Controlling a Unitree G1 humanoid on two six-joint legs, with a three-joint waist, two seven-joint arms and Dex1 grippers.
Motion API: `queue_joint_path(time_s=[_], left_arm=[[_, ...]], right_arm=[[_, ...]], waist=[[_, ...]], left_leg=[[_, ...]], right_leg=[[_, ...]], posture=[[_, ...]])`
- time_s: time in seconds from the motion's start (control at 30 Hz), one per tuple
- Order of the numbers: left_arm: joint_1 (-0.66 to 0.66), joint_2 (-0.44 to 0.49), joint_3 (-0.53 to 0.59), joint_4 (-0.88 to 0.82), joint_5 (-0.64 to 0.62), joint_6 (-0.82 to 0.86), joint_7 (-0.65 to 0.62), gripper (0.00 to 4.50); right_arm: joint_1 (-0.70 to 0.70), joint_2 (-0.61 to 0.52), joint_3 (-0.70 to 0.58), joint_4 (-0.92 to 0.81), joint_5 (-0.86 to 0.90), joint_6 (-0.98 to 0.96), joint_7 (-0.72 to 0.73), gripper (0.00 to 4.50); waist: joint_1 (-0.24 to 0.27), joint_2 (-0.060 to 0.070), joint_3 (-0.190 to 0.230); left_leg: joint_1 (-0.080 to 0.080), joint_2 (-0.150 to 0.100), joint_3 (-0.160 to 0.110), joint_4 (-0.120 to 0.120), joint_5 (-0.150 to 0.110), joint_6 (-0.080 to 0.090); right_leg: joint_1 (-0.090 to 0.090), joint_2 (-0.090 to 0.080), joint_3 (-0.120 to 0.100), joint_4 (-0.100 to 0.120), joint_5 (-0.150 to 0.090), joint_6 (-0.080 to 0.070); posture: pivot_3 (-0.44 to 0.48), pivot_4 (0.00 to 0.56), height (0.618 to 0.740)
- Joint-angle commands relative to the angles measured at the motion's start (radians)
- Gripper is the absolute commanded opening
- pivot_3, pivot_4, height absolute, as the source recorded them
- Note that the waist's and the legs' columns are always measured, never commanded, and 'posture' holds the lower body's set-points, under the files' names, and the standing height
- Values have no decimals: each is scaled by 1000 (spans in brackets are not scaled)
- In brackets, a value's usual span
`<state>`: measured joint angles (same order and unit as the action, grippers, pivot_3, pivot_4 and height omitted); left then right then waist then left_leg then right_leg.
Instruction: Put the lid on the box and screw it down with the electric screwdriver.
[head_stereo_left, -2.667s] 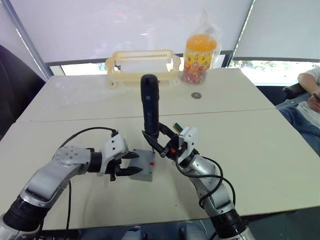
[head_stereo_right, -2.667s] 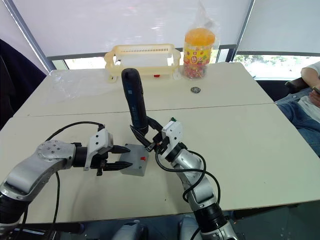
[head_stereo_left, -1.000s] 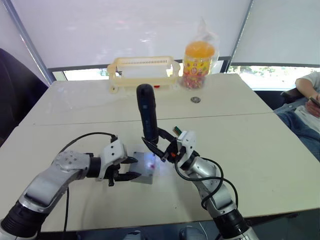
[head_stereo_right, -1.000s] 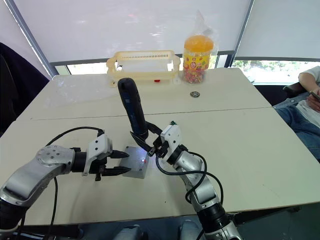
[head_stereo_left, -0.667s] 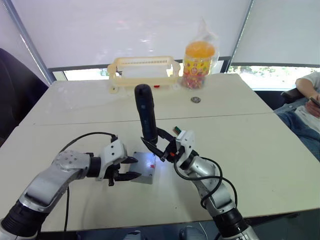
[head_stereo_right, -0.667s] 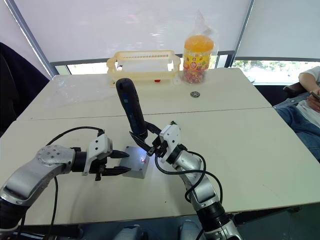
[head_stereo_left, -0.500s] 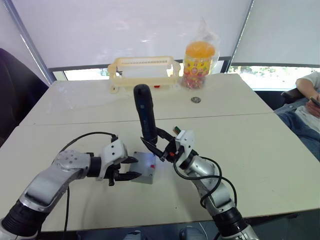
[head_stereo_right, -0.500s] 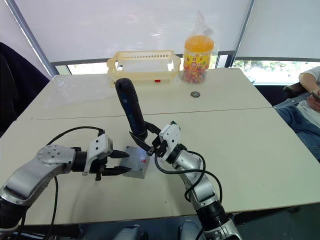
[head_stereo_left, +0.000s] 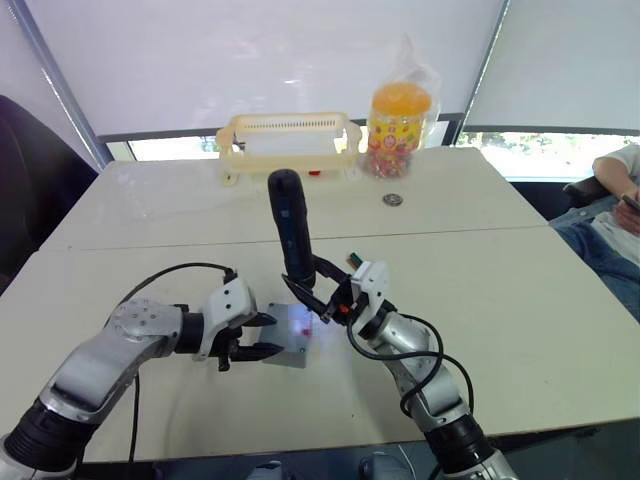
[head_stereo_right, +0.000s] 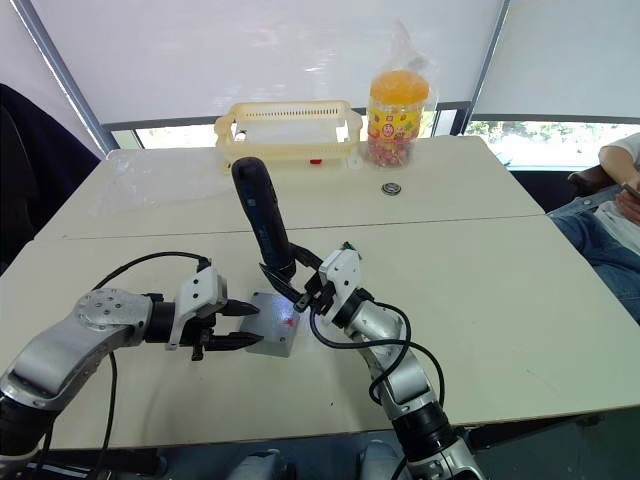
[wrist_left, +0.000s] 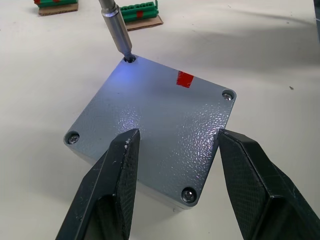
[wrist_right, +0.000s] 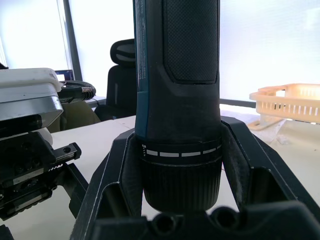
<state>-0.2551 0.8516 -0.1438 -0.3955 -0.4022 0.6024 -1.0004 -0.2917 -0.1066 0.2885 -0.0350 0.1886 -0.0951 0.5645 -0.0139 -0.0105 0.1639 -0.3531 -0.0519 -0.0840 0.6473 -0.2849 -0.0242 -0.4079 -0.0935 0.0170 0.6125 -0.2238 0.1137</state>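
Observation:
The grey box sits on the table near the front, with the lid lying flat on it and screws in its corners. A small red mark shows on the lid. My right gripper is shut on the black electric screwdriver, which stands nearly upright. Its metal bit rests in the lid's far corner hole, where a bluish light glows. My left gripper is open at the box's left side, its fingers spread over the near edge of the lid.
A yellow basket and a jar of sweets stand at the table's far edge, with a small round object near them. Green terminal blocks lie beyond the box. A seated person is at the right, a dark chair at the left.
The screwdriver's top has leaned slightly to the left while its bit stays at the lid's corner. The left gripper and the box have not moved.

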Motion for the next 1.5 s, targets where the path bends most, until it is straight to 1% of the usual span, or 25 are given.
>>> queue_joint_path(time_s=[0.03,0.13,0.23,0.43,0.57,0.67,0.77,0.87,0.9,0.93,0.97,1.03,1.1,1.2,1.27,1.33,1.4,1.47,1.5], left_arm=[[6,-7,-37,20,24,27,4,2470],[5,-17,-50,32,34,24,8,2470],[11,-10,-71,36,52,12,0,2470],[18,-21,-85,46,59,20,6,2470],[34,-27,-85,48,64,10,8,2470],[41,-39,-80,48,59,6,17,2470],[36,-67,-64,49,53,-6,37,2470],[3,-118,35,24,-27,33,84,2470],[-10,-132,64,16,-50,51,100,2470],[-19,-139,93,-2,-85,80,109,2470],[-25,-134,123,-32,-127,112,107,2470],[-29,-114,167,-91,-195,173,100,2470],[-37,-86,208,-141,-259,229,94,2470],[-60,-6,242,-227,-344,288,55,2470],[-73,46,254,-269,-391,306,18,2470],[-79,86,238,-296,-399,292,-10,2470],[-90,99,215,-309,-405,284,-21,2470],[-98,97,187,-319,-405,279,-27,2470],[-94,96,167,-321,-391,269,-29,2470]], right_arm=[[29,-20,-5,46,-31,40,-9,1793],[27,-22,-9,27,-26,49,-12,1793],[22,-20,-29,-49,5,87,-25,1793],[-49,-8,-92,-291,121,284,-76,1793],[-132,27,-187,-408,283,435,-151,1793],[-202,22,-271,-435,381,539,-210,1793],[-262,-7,-380,-427,498,678,-303,1793],[-348,-150,-531,-388,695,912,-375,1793],[-372,-201,-570,-372,753,980,-393,1793],[-393,-259,-601,-353,808,1046,-401,1793],[-417,-321,-631,-324,873,1125,-410,1793],[-445,-440,-658,-272,957,1283,-419,1793],[-463,-545,-658,-216,1020,1441,-427,1793],[-429,-715,-642,-152,1035,1643,-409,1793],[-364,-840,-604,-110,1065,1703,-383,1793],[-322,-911,-571,-80,1091,1710,-364,1793],[-308,-936,-542,-51,1113,1710,-362,1793],[-301,-941,-517,-15,1133,1710,-377,1793],[-298,-934,-505,1,1127,1710,-395,1793]], waist=[[1,0,0],[1,0,0],[1,0,0],[4,2,3],[2,4,7],[2,5,8],[3,5,8],[5,6,12],[5,5,14],[5,4,16],[3,4,19],[-1,4,26],[-6,4,26],[-2,5,27],[7,4,28],[9,5,28],[2,5,29],[-6,5,29],[-6,4,29]], left_leg=[[0,0,0,0,0,0],[-1,0,0,0,0,0],[-1,0,-1,0,0,0],[-4,-1,-1,0,0,0],[-6,-1,-1,0,0,0],[-6,-1,-1,-1,0,0],[-6,-1,-2,-2,0,0],[-8,-2,-2,-1,0,0],[-10,-3,-2,0,0,0],[-17,-3,-2,2,0,1],[-24,-3,-2,3,1,1],[-26,-3,-2,2,1,1],[-35,-2,0,1,1,1],[-39,-2,0,-1,-1,5],[-41,-2,0,0,-2,7],[-43,-3,0,1,-3,8],[-44,-4,3,2,-3,8],[-44,-4,7,4,-3,9],[-43,-4,8,5,-3,9]], right_leg=[[0,0,0,0,0,0],[0,0,0,0,0,0],[-1,0,-1,-1,0,0],[-2,-2,-1,-1,0,0],[-5,-2,-1,-1,0,0],[-6,-2,-1,-1,1,0],[-5,-3,-2,-1,1,0],[-5,-4,-2,-2,1,-1],[-6,-4,-2,-2,1,-1],[-13,-4,-3,-1,2,-2],[-20,-4,-3,0,4,-3],[-23,-4,-3,1,6,1],[-33,-3,-3,3,6,1],[-37,-3,-4,1,6,1],[-38,-4,-5,-1,5,2],[-36,-4,-5,-5,5,2],[-34,-5,-3,-13,6,3],[-34,-5,-1,-15,8,4],[-33,-4,1,-15,10,6]], posture=[[0,150,740],[0,150,740],[0,150,740],[0,150,740],[0,150,740],[0,150,740],[0,150,740],[0,150,740],[0,150,740],[0,150,740],[0,150,740],[0,150,740],[0,150,740],[0,150,740],[0,150,740],[0,150,740],[0,150,740],[0,150,740],[0,150,740]])
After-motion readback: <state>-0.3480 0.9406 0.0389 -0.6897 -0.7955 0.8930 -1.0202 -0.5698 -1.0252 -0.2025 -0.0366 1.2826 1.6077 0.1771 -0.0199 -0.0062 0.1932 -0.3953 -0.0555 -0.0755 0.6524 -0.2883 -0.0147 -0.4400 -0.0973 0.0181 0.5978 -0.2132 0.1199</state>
